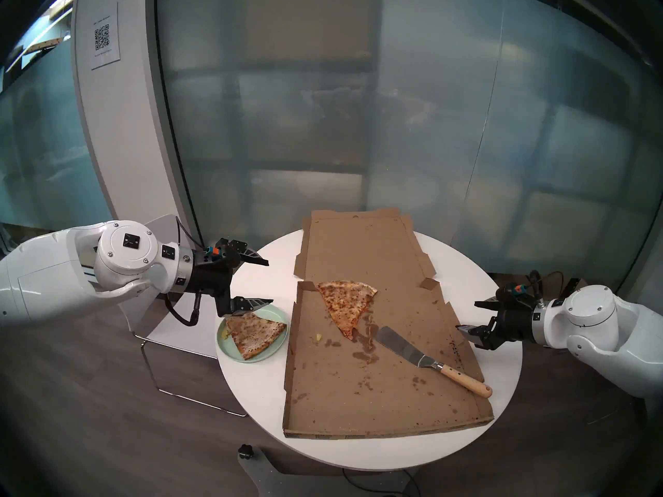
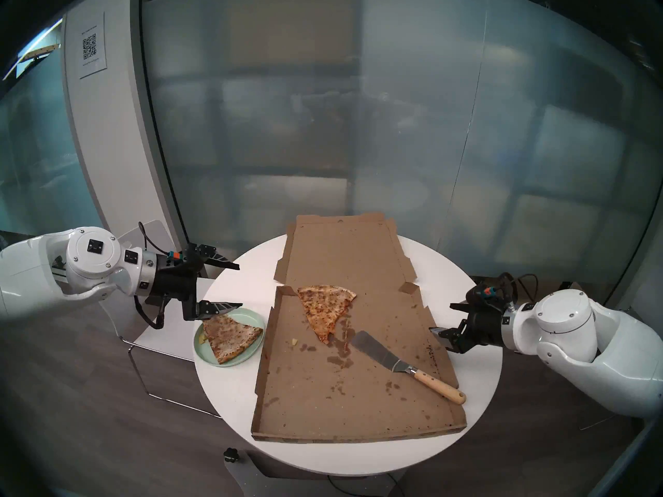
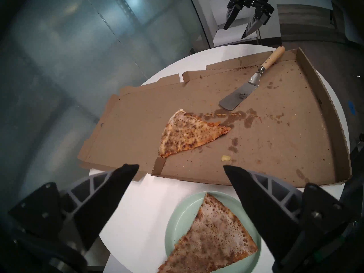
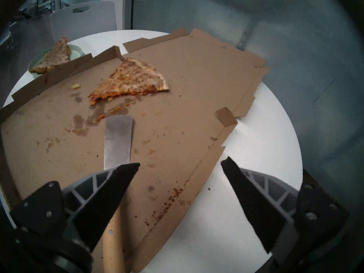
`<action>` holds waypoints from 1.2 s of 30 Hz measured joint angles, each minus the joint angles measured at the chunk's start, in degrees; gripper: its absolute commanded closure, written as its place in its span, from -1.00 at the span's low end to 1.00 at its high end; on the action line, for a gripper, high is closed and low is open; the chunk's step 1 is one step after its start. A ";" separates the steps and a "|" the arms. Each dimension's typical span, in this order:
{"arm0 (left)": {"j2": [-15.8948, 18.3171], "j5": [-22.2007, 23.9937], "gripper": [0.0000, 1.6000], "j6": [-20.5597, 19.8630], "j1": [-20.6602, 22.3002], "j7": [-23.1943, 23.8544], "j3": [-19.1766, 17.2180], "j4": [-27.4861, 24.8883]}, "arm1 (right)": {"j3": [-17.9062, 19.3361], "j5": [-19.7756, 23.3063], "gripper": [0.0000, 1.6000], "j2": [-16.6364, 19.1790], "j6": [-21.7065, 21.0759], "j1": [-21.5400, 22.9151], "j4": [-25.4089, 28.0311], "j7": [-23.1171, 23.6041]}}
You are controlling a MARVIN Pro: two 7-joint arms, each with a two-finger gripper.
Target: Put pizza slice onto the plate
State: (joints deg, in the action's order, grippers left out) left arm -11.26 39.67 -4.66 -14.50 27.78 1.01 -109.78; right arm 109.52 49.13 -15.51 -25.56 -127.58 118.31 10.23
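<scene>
On the round white table lies an opened, flattened cardboard pizza box, grease-stained. At about nine o'clock from the box, just beside its left wall, sits the plate, pale mint green, and the pizza slice lies flat on it, pale cheese with dark specks, its tip pointing toward ten o'clock in the head view. In the left wrist view the same pizza slice covers most of the plate, its tip reaching past the rim at the lower edge.

A second, browner slice remains inside the box near its far left corner, its ragged tip toward five o'clock. A metal spatula with a wooden handle lies in the box at four o'clock from that slice, blade toward the slice, handle end resting over the box's right wall.

The left hand hangs above the far edge of the plate with its fingers spread wide and nothing between them. The right hand hovers at three o'clock from the box, over the table's right edge, fingers also spread apart and empty; in its wrist view the spatula's handle passes below the left finger, clear of it.
</scene>
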 measured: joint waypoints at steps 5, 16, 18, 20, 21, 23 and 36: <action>0.41 0.23 -1.00 0.00 0.54 0.05 -0.54 -0.35 | 5.30 -1.47 -1.00 -3.64 -0.97 -2.10 1.13 1.72; 0.69 0.55 -1.00 -0.04 1.16 1.10 -0.96 -0.63 | 15.66 -5.80 -1.00 -10.93 -3.38 -7.71 4.28 8.13; 0.66 0.57 -1.00 -0.06 1.21 1.34 -0.96 -0.62 | 17.64 -6.82 -1.00 -12.34 -3.56 -9.01 4.98 9.83; 0.52 0.60 -1.00 -0.11 1.25 1.62 -0.96 -0.53 | 19.95 -8.01 -1.00 -14.09 -3.61 -10.60 5.82 12.14; 0.47 0.60 -1.00 -0.12 1.26 1.69 -0.96 -0.49 | 20.58 -8.28 -1.00 -14.57 -3.57 -11.02 6.05 12.81; 0.27 0.62 -1.00 -0.18 1.30 1.95 -0.96 -0.32 | 22.78 -9.20 -1.00 -16.23 -3.25 -12.31 6.76 15.03; -0.23 0.66 -1.00 -0.88 1.44 2.11 -0.96 0.29 | 26.26 -11.77 -1.00 -20.64 -1.57 -15.18 7.91 20.13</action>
State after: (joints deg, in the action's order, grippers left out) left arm -11.49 40.33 -5.54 -13.07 29.89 0.05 -109.49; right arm 135.78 37.36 -36.15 -27.13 -142.76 126.22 30.36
